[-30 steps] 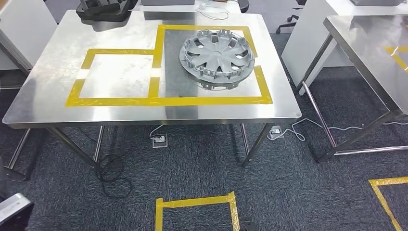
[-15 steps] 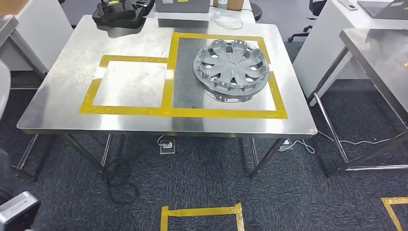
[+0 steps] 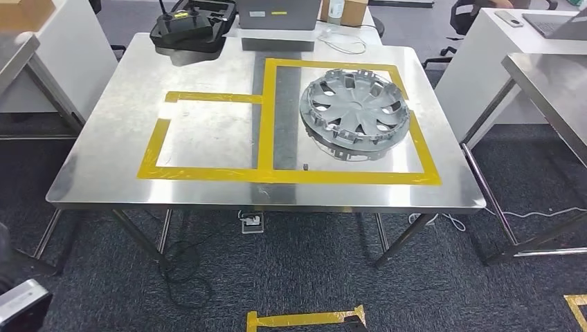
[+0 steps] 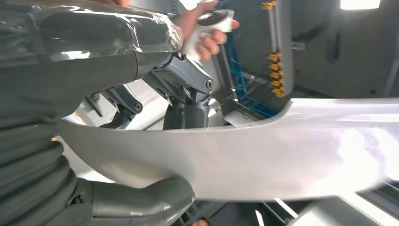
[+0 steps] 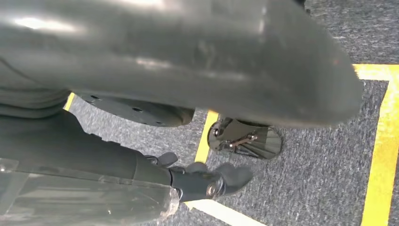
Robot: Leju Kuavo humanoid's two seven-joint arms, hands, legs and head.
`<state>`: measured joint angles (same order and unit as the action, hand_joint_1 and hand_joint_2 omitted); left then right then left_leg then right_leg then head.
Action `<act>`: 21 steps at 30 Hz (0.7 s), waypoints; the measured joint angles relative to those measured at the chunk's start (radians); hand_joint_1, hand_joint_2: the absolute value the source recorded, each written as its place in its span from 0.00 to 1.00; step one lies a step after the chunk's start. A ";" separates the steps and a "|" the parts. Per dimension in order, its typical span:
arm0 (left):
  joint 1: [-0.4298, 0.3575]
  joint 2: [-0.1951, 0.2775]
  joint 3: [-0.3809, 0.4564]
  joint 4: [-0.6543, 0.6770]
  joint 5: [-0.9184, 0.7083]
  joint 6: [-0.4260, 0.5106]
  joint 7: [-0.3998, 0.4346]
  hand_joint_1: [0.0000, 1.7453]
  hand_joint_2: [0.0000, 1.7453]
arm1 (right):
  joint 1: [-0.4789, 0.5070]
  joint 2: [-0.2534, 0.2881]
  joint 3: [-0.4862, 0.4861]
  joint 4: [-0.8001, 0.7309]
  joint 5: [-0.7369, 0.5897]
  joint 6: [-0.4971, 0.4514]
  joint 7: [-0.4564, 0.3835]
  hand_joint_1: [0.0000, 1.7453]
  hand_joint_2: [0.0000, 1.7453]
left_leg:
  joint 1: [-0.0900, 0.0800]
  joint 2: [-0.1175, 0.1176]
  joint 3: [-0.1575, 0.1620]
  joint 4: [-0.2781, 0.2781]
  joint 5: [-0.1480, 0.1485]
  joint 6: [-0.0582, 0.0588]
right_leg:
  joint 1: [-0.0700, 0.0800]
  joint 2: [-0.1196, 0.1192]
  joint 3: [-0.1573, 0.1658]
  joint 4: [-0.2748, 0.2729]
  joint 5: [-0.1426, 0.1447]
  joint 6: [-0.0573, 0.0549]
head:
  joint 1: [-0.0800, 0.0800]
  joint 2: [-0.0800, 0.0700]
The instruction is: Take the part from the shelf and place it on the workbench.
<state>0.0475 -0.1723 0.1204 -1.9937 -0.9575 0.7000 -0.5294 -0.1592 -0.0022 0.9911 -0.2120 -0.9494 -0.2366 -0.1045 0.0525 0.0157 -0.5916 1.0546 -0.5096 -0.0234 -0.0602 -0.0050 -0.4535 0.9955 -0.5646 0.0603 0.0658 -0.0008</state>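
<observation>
Head view: a round silver plastic wheel cover with spokes (image 3: pixel 354 111) lies flat on the stainless-steel workbench (image 3: pixel 208 76). It sits inside the larger rectangle of yellow tape (image 3: pixel 291 176), toward the worktop's far right corner, and its rim reaches the tape strip along the right edge. A black moulded case (image 3: pixel 190 28) rests at the far left corner.

Left wrist view: the left hand (image 4: pixel 141 141) grips a pale silver curved part (image 4: pixel 282 150), with the thick thumb under it and the darker fingers (image 4: pixel 188 89) over its upper edge. The part's long curved rim stretches straight away from the hand, held in the air. Beyond it, a person's hand (image 4: pixel 207 28) holds a white controller.

Right wrist view: the right hand (image 5: pixel 188 181) hangs over grey carpet marked with yellow floor tape (image 5: pixel 376 155). A broad dark grey rounded surface (image 5: pixel 188 56) lies close above the fingers. This hand holds nothing.
</observation>
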 joint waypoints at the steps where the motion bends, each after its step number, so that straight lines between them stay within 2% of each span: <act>1: -0.001 0.000 0.000 0.000 0.000 0.000 0.001 1.00 1.00 | -0.001 0.000 0.000 0.000 0.000 0.000 0.000 0.00 0.00 | -0.003 -0.005 0.001 -0.001 0.000 0.005 | 0.003 -0.001 -0.025 0.043 -0.022 -0.002 | 0.007 0.000; 3: 0.000 0.000 0.000 0.000 0.000 0.000 0.002 1.00 1.00 | -0.001 0.000 0.000 0.000 0.000 0.000 0.000 0.00 0.00 | -0.010 -0.013 0.002 -0.001 -0.002 0.012 | 0.013 -0.001 -0.103 0.176 -0.082 -0.011 | 0.022 0.000; 4: 0.001 0.000 0.000 0.000 0.000 0.000 0.002 1.00 1.00 | 0.000 0.000 0.000 0.000 0.000 0.000 0.000 0.00 0.00 | -0.015 -0.017 0.002 -0.001 -0.004 0.015 | 0.020 -0.001 -0.143 0.239 -0.102 -0.019 | 0.030 0.000; 5: 0.001 0.000 0.000 0.000 0.000 0.000 0.002 1.00 1.00 | 0.001 0.001 0.000 0.000 0.001 0.000 0.000 0.00 0.00 | -0.022 -0.021 0.005 -0.001 -0.007 0.019 | 0.028 -0.001 -0.169 0.274 -0.104 -0.030 | 0.036 0.000; 6: 0.001 0.000 0.000 0.000 0.000 0.000 0.003 1.00 1.00 | 0.001 0.001 0.000 0.000 0.001 0.000 0.000 0.00 0.00 | -0.030 -0.025 0.009 -0.001 -0.009 0.023 | 0.038 0.000 -0.181 0.276 -0.087 -0.045 | 0.043 0.000; 7: 0.001 0.000 0.000 0.000 0.000 0.000 0.003 1.00 1.00 | 0.001 0.001 0.000 0.000 0.002 0.000 0.001 0.00 0.00 | -0.039 -0.027 0.015 -0.002 -0.012 0.027 | 0.049 0.000 -0.176 0.241 -0.051 -0.065 | 0.048 0.000; 8: 0.000 0.000 0.000 0.000 0.000 0.000 0.001 1.00 1.00 | -0.001 0.001 0.000 0.000 0.004 0.000 0.001 0.00 0.00 | -0.046 -0.028 0.021 -0.003 -0.015 0.030 | 0.064 0.000 -0.159 0.180 -0.003 -0.089 | 0.052 0.000; 9: 0.000 -0.001 0.000 0.001 0.000 0.000 -0.002 1.00 1.00 | -0.002 -0.001 0.000 0.000 0.006 0.000 0.002 0.00 0.00 | -0.051 -0.028 0.026 -0.006 -0.016 0.032 | 0.077 -0.002 -0.143 0.122 0.032 -0.115 | 0.049 0.000; 10: 0.000 -0.001 0.000 0.001 0.001 0.000 -0.005 1.00 1.00 | -0.004 -0.003 0.000 0.000 0.008 -0.001 0.003 0.00 0.00 | -0.053 -0.028 0.030 -0.010 -0.017 0.032 | 0.087 -0.003 -0.129 0.071 0.056 -0.134 | 0.043 0.000; 11: 0.000 -0.002 0.000 0.001 0.002 0.000 -0.009 1.00 1.00 | -0.007 -0.004 0.000 0.000 0.008 -0.001 0.004 0.00 0.00 | -0.050 -0.027 0.032 -0.016 -0.015 0.029 | 0.095 -0.003 -0.120 0.037 0.069 -0.147 | 0.037 0.000; 12: 0.000 -0.002 0.000 0.002 0.002 0.000 -0.011 1.00 1.00 | -0.010 -0.005 0.000 -0.001 0.009 -0.001 0.005 0.00 0.00 | -0.047 -0.025 0.033 -0.018 -0.008 0.025 | 0.100 -0.002 -0.114 0.017 0.070 -0.152 | 0.032 0.000; 14: 0.000 -0.003 0.001 0.002 0.005 0.000 -0.016 1.00 1.00 | -0.013 -0.004 0.000 -0.001 0.010 -0.002 0.006 0.00 0.00 | -0.042 -0.021 0.037 -0.016 0.004 0.013 | 0.102 0.003 -0.091 -0.023 0.086 -0.151 | 0.040 0.000; 15: 0.000 -0.003 0.001 0.002 0.007 0.001 -0.019 1.00 1.00 | -0.014 -0.004 0.000 -0.001 0.011 -0.002 0.006 0.00 0.00 | -0.043 -0.020 0.035 -0.003 -0.001 0.009 | 0.098 0.004 -0.077 -0.040 0.093 -0.149 | 0.043 0.000; 16: -0.001 -0.002 0.001 0.003 0.009 0.001 -0.022 1.00 1.00 | -0.015 -0.004 0.000 0.000 0.011 -0.002 0.007 0.00 0.00 | -0.043 -0.020 0.026 0.019 -0.019 0.004 | 0.093 0.005 -0.065 -0.052 0.099 -0.146 | 0.041 0.000; 19: -0.001 -0.002 0.001 0.005 0.012 0.001 -0.029 1.00 1.00 | -0.016 0.001 0.000 0.000 0.014 -0.002 0.008 0.00 0.00 | -0.035 -0.021 -0.056 0.165 -0.100 -0.011 | 0.086 0.006 -0.058 -0.057 0.098 -0.133 | 0.018 0.000; 20: -0.001 -0.002 0.002 0.007 0.012 0.001 -0.031 1.00 1.00 | -0.015 0.003 0.001 0.000 0.015 -0.001 0.008 0.00 0.00 | -0.032 -0.021 -0.081 0.200 -0.109 -0.018 | 0.084 0.006 -0.058 -0.052 0.093 -0.126 | 0.013 0.000; 21: -0.001 -0.002 0.002 0.009 0.013 0.001 -0.031 1.00 1.00 | -0.014 0.005 0.001 0.000 0.015 -0.001 0.008 0.00 0.00 | -0.028 -0.019 -0.090 0.204 -0.098 -0.024 | 0.080 0.007 -0.058 -0.047 0.088 -0.119 | 0.011 0.000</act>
<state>0.0468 -0.1747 0.1223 -1.9845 -0.9449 0.7007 -0.5607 -0.1728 0.0029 0.9917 -0.2118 -0.9341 -0.2373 -0.0965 0.0245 -0.0036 -0.6819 1.2586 -0.6073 -0.0474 0.0202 0.0015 -0.5114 0.9485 -0.4770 -0.0583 0.0771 -0.0008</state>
